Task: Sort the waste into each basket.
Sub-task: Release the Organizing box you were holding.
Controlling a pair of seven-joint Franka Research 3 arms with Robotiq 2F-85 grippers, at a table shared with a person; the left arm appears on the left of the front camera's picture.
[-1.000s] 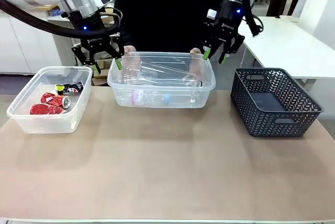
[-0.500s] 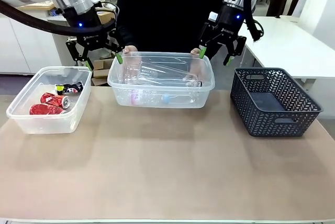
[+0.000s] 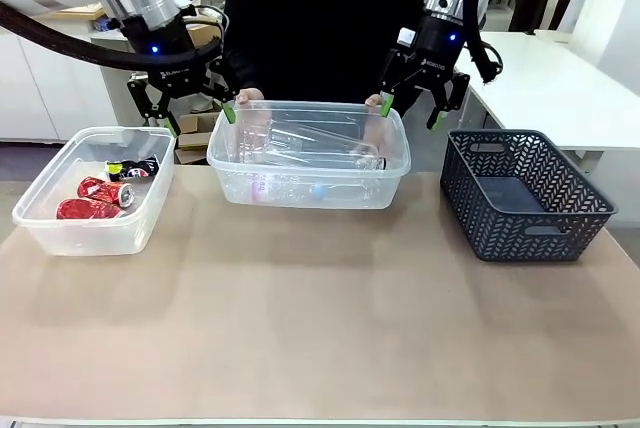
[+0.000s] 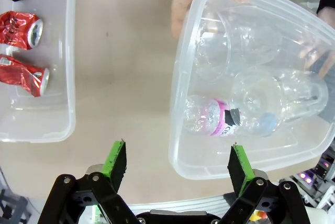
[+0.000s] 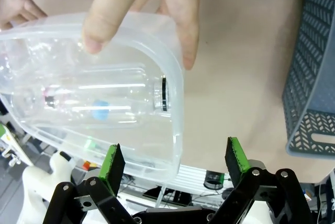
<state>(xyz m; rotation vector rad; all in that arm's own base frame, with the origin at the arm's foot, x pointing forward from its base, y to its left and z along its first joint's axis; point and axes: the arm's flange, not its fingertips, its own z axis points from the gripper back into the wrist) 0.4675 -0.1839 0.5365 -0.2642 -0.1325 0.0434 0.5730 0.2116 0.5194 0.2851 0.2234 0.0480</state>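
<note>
Clear bottles [image 3: 305,146] lying in the middle clear tub [image 3: 308,191], crushed cans [image 3: 98,198] in the left tub [image 3: 60,233], lattice basket [image 3: 560,210] empty.

Left gripper [image 3: 196,115] and right gripper [image 3: 410,105] both spread wide, holding nothing, hovering at the middle tub's far corners beside a person's hands [image 5: 141,12]. Probably light, springy, slick bottles; best pinched across neck or waist.

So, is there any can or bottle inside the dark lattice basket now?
No, in the front view the dark lattice basket shows only its bare floor and walls, with nothing lying in it.
</note>
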